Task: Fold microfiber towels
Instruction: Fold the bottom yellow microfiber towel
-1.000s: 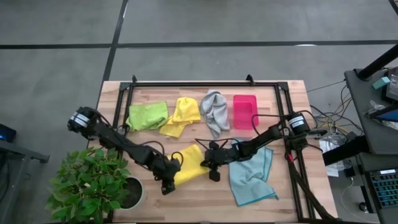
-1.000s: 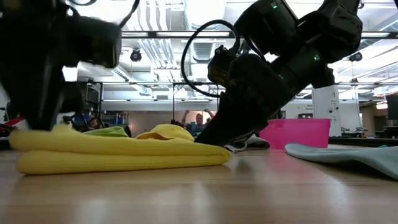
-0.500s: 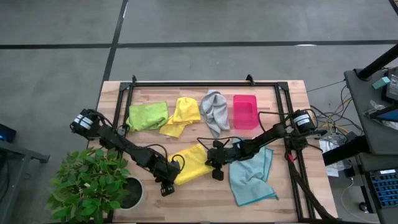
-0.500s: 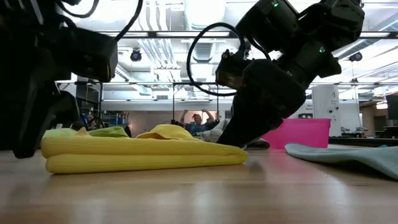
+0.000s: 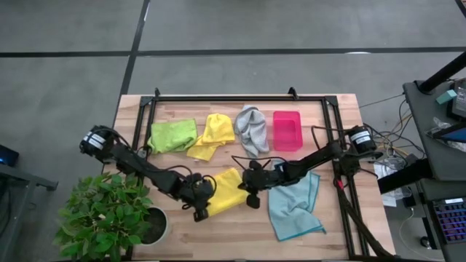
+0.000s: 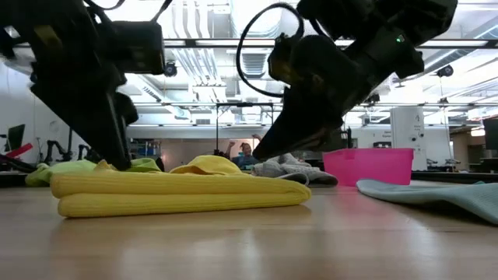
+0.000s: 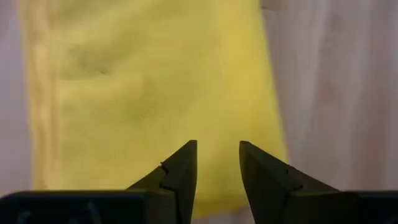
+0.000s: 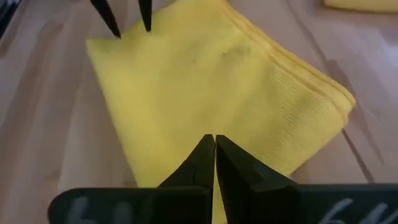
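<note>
Down at about six o'clock on the table lies the folded yellow towel, doubled over into a neat slab; the low view shows two stacked layers with a rounded fold at each end. Both arms are right on it. The left hand sits at the towel's eight o'clock corner, its fingers parted with a clear gap between them and nothing in that gap, just yellow cloth underneath. The right hand is at the three o'clock edge, fingers pressed together, tip hovering low over the cloth and gripping nothing.

My read: the fold on this one is made and the step now is tidying it up or letting it be. To do that well, the left hand should come off straight upward so a fingertip doesn't drag the top layer and spring the fold open. If the edges need squaring, the closed right hand makes a good flat pusher: sweep gently from the fold outward, never back against it.

Next candidate looks like the light blue towel, spread loose and rumpled at four o'clock, just beside the right arm. Waiting along the far side, from ten o'clock to one: a green towel, a second yellow towel, a grey towel, all crumpled, and a pink tray at the end.
</note>
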You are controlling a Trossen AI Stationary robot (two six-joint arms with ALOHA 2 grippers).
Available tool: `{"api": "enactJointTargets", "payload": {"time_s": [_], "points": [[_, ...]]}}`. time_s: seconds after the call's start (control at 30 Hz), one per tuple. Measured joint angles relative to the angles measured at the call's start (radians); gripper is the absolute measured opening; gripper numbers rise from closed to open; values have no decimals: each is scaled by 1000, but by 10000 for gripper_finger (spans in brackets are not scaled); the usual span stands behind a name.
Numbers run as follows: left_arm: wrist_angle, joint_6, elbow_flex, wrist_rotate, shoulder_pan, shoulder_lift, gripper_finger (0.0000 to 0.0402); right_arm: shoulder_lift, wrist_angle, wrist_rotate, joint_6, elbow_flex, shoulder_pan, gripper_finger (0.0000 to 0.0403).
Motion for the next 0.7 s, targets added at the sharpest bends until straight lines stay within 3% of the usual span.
{"api": "enactJointTargets", "payload": {"time_s": [0.2, 0.4, 0.7], "points": [[-3, 12, -16, -25, 0, 33, 105, -2, -62, -112, 153, 19, -38, 44], [9, -15, -56, -41, 0, 42, 105, -3, -153, -193, 298, 36, -72, 129], [16, -16, -66, -45, 0, 41, 105, 1, -189, -197, 358, 41, -101, 244]]}}
